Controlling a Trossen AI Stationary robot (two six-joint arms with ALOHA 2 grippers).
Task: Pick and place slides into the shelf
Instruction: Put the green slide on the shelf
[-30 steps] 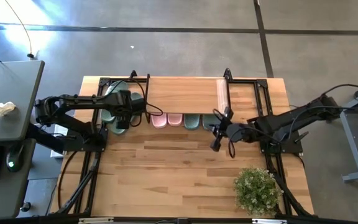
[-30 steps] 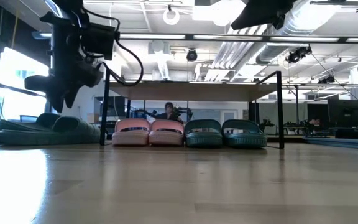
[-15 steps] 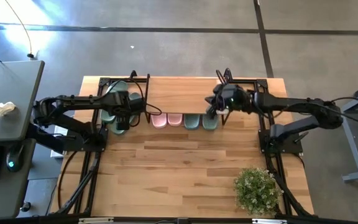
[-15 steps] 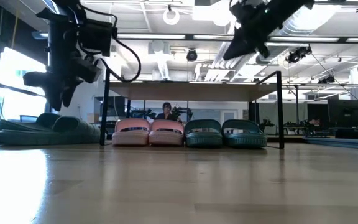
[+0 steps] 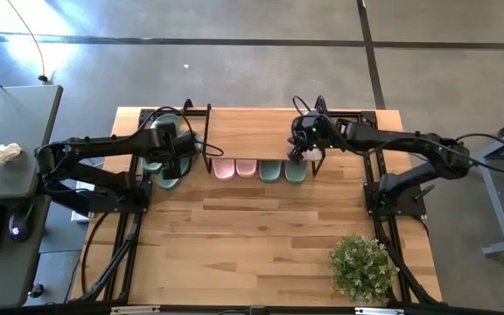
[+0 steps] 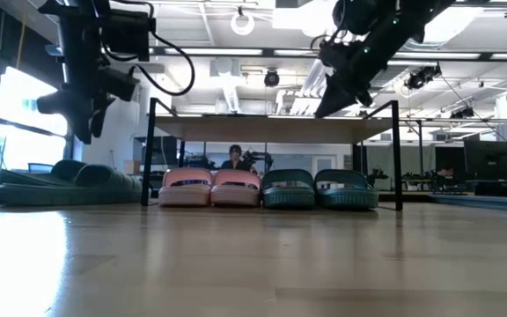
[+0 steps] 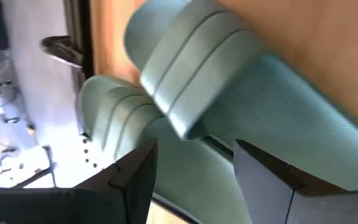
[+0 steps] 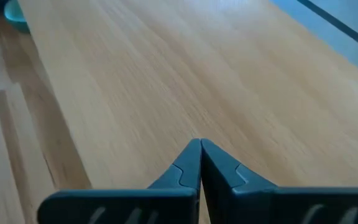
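Note:
Under the shelf (image 5: 261, 131), a pink pair (image 5: 234, 169) and a sage-green pair (image 5: 282, 171) of slides stand side by side with heels toward the near edge; the low view shows them as pink pair (image 6: 211, 187) and green pair (image 6: 319, 188). A second green pair (image 5: 170, 181) lies on the table just left of the shelf, also in the low view (image 6: 69, 183). My left gripper (image 5: 171, 164) (image 6: 84, 132) hovers open above this pair; its wrist view shows the gripper (image 7: 191, 180) with both slides (image 7: 241, 106) beyond it. My right gripper (image 5: 294, 154) (image 6: 319, 109) (image 8: 199, 163) is shut, just over the shelf's plank top (image 8: 166, 81).
A potted plant (image 5: 360, 267) stands near the table's near right corner. The black arm frames (image 5: 125, 227) run along both table sides. A side desk (image 5: 11, 149) is off to the left. Bare tabletop (image 5: 252, 236) lies in front of the shelf. A person (image 6: 236, 158) sits far behind.
My right gripper has come down from high above the table in front of the shelf's right end and swung toward the far edge, over the plank top, staying shut. My left gripper has lifted a little above the left green pair. The slides have not moved.

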